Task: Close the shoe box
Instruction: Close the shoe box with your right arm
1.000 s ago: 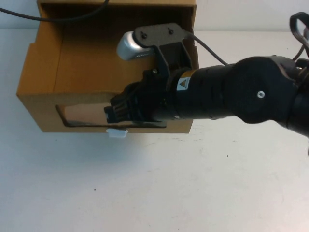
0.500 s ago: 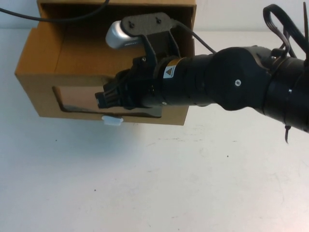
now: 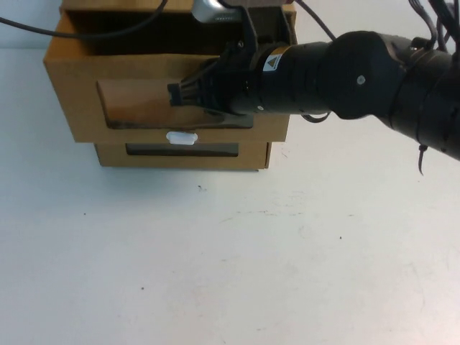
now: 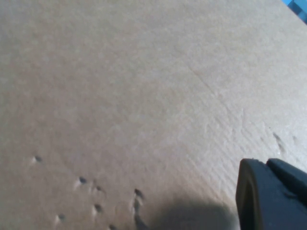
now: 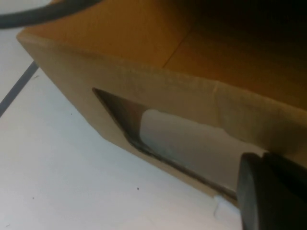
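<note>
The shoe box (image 3: 77,93) is a brown cardboard drawer with a clear window (image 3: 136,104) and a white pull tab (image 3: 181,136) below it. A strip of its dark inside (image 3: 136,32) still shows along the top. My right gripper (image 3: 175,93) is shut and presses its tip against the front panel by the window. In the right wrist view the front panel (image 5: 158,91), the window (image 5: 182,139) and the tab (image 5: 223,208) lie just ahead of that gripper (image 5: 261,191). My left gripper (image 4: 264,191) is shut, close against plain cardboard (image 4: 144,96); it is hidden in the high view.
A second brown box (image 3: 111,154) with its own window (image 3: 180,149) sits under the shoe box. The white table (image 3: 251,273) stretches out in front. A black cable (image 3: 86,29) crosses the box top at the back left.
The drawer has slid back away from me, so much less of its inside shows. My right gripper moved back with it against the front panel. The lower box has come into view.
</note>
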Tool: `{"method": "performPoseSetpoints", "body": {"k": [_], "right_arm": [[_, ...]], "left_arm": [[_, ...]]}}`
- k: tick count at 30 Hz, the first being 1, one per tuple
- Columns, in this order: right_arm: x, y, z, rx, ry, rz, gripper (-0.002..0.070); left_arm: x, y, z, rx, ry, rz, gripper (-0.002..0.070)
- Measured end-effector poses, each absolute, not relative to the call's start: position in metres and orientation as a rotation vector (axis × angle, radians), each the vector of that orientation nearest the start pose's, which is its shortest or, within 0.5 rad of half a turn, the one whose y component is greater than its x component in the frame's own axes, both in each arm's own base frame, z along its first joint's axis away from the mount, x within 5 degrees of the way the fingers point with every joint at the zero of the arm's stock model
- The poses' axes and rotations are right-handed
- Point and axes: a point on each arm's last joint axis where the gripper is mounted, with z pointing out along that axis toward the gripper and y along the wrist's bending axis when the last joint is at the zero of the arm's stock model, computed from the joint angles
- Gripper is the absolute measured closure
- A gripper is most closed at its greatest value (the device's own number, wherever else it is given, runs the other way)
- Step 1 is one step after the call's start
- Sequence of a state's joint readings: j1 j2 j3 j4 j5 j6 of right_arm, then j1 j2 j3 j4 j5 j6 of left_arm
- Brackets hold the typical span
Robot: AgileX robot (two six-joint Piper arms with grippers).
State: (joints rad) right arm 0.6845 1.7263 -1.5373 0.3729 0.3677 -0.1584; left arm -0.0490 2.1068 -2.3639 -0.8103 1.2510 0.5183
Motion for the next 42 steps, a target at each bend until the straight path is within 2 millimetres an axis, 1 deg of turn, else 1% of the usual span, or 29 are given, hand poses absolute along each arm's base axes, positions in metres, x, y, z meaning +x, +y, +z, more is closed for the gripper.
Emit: {"method": "performPoseSetpoints", "body": {"k": [4,7,10,14,17,21,29,42], "right_arm": [[0.324,0.278,0.353,-0.593,1.995,0.678,0.0687],[0.334,0.279,0.353,-0.581,1.997,0.675,0.0687],[0.341,0.281,0.355,-0.592,2.017,0.678,0.0687],[0.339,0.282,0.357,-0.631,2.067,0.698,0.0687],[0.334,0.284,0.358,-0.674,2.084,0.747,0.0687],[0.333,0.287,0.363,-0.693,2.043,0.786,0.0687],[0.341,0.285,0.373,-0.618,1.935,0.769,0.0687],[0.361,0.284,0.361,-0.537,1.894,0.728,0.0688]], "left_arm": [[0.449,-0.085,0.405,0.632,2.123,-0.800,0.0680],[0.449,-0.085,0.405,0.632,2.123,-0.800,0.0680],[0.449,-0.085,0.405,0.632,2.123,-0.800,0.0680],[0.449,-0.085,0.405,0.632,2.123,-0.800,0.0680],[0.449,-0.085,0.405,0.632,2.123,-0.800,0.0680],[0.449,-0.085,0.405,0.632,2.123,-0.800,0.0680],[0.449,-0.085,0.405,0.632,2.123,-0.800,0.0680],[0.449,-0.085,0.405,0.628,2.125,-0.802,0.0680]]}}
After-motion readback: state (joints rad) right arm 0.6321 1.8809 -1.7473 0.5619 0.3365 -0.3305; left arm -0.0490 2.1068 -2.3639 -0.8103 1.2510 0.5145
